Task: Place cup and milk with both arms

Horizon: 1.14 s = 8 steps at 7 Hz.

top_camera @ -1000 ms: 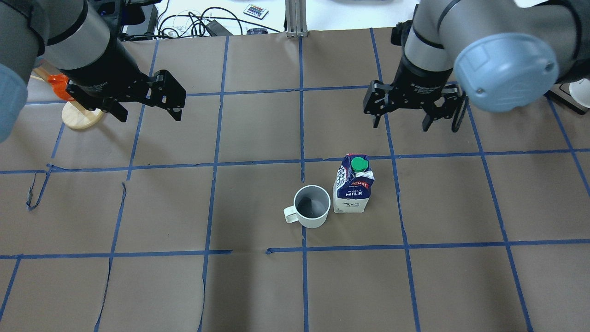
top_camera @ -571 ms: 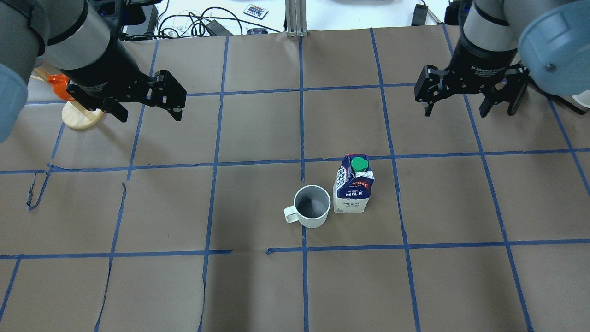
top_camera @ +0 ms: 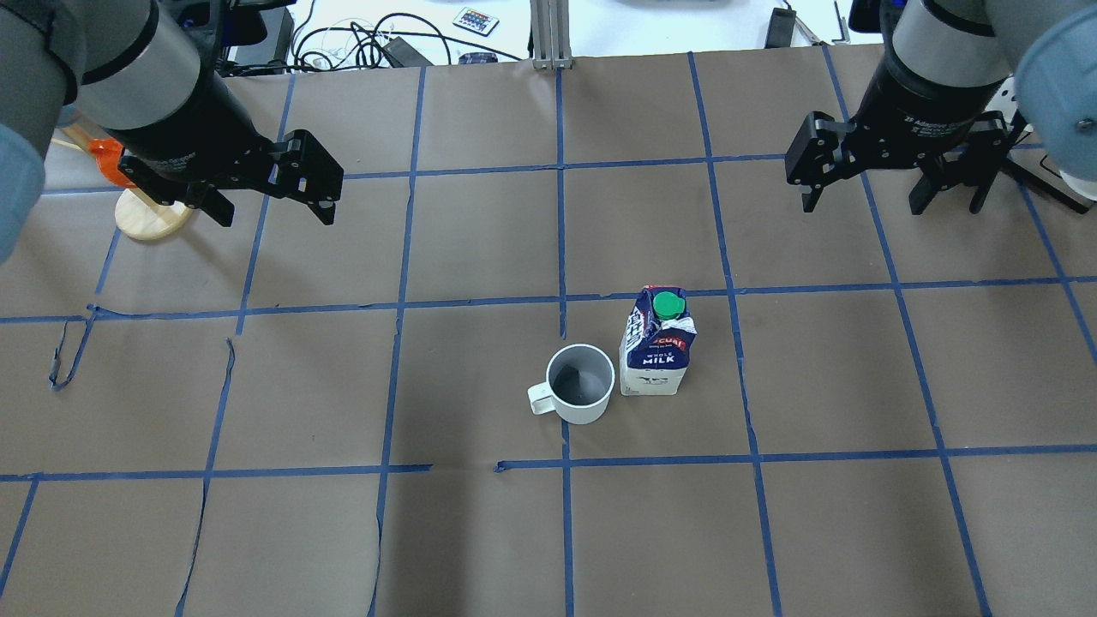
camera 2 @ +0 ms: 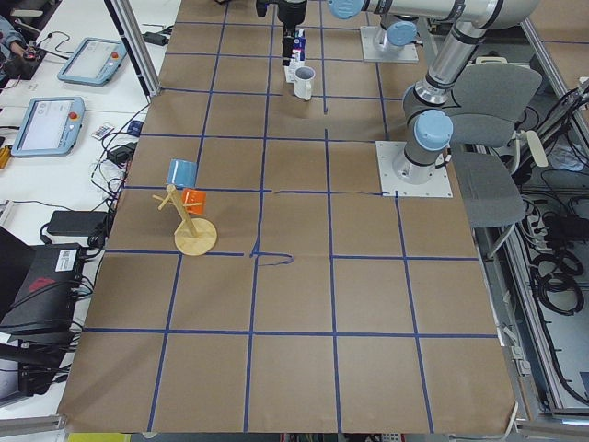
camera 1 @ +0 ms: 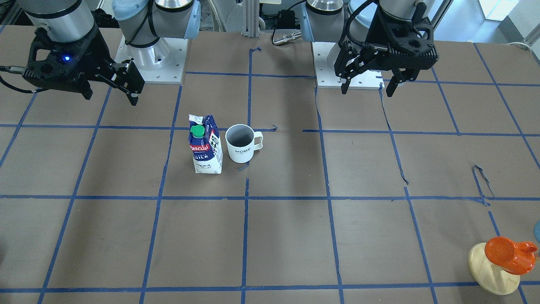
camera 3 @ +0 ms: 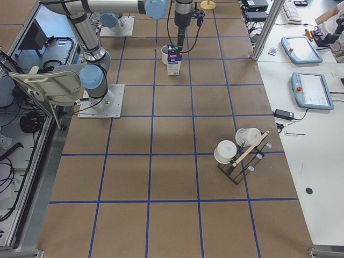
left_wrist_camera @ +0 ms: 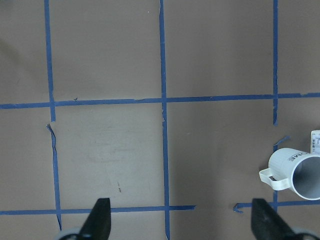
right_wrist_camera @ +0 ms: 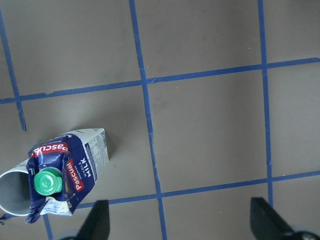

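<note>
The white cup [top_camera: 581, 397] stands upright on the brown table, handle to the left in the overhead view; "HOME" shows on its wall in the front view [camera 1: 240, 145]. The blue and white milk carton [top_camera: 656, 347] with a green cap stands right beside it [camera 1: 206, 147]. My left gripper [top_camera: 274, 210] is open and empty, hovering far to the left of the cup. My right gripper [top_camera: 866, 206] is open and empty, hovering to the far right of the milk. The left wrist view shows the cup [left_wrist_camera: 300, 172] at its right edge. The right wrist view shows the milk [right_wrist_camera: 67, 172] at lower left.
An orange cup-like thing on a round wooden base [top_camera: 146, 214] stands behind my left gripper. A rack with white mugs [camera 3: 239, 153] stands at the table's right end. Cables [top_camera: 360, 38] lie past the far edge. Blue tape lines grid the table.
My right gripper has moved right and back, away from the milk, still open. My left gripper has barely moved. Cup and milk have not moved.
</note>
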Tool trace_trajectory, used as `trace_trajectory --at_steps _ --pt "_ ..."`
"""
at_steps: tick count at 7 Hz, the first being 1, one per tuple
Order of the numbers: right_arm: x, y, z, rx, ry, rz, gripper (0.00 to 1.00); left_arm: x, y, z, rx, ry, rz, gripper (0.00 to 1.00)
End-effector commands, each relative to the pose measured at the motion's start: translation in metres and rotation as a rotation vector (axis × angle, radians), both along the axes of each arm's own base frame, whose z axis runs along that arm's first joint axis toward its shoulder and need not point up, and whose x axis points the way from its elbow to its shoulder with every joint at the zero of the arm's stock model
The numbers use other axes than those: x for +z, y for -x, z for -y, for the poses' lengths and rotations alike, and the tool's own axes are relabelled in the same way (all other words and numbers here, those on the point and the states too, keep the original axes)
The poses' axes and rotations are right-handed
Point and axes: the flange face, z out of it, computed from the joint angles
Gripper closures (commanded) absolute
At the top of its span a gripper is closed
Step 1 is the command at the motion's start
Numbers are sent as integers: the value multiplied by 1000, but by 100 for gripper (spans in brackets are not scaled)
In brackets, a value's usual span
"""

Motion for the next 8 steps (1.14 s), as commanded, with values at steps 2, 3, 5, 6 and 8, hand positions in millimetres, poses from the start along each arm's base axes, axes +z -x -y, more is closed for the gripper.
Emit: trace_trajectory --at_steps 2,3,5,6,8 --pt "-1 -8 -2 -2 -5 79 0 0 1 0 -9 0 -1 0" --pt "-2 -8 -2 -2 -6 78 0 1 1 0 -9 1 -2 0" --pt "-1 -7 -3 -2 -8 76 0 0 1 0 -11 0 -2 0" --pt "-1 -6 -5 -7 -18 63 0 0 1 0 -9 1 -2 0" --pt "3 -3 -8 -8 -31 14 0 1 1 0 -9 3 -2 0"
